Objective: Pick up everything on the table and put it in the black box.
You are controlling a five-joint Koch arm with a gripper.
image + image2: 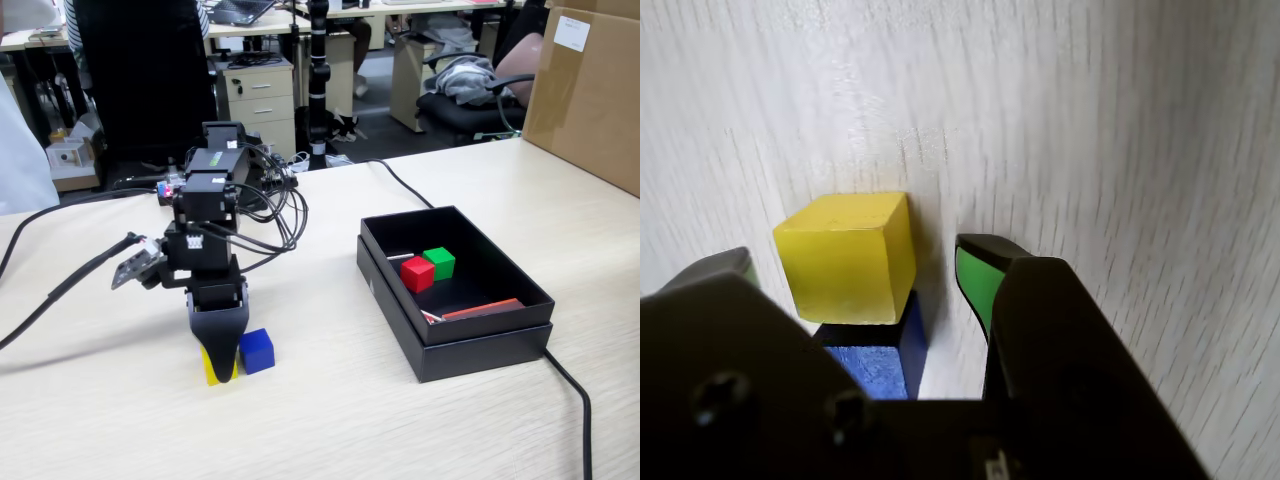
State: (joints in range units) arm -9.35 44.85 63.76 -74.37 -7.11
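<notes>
Third pick under way: tool (855,265) spread apart around yellow cube (848,256), touching blue cube (257,351) near desk's (330,420) front edge; next, close and lift.

The arm points its claw (855,270) straight down, jaws spread apart.

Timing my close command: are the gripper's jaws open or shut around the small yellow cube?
Open: the gripper has a jaw on each side of the yellow cube, gap visible.

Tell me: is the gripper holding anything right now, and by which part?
Nothing is held yet. The gripper is open, its jaws on either side of the yellow cube, which rests on the table against the blue cube.
</notes>
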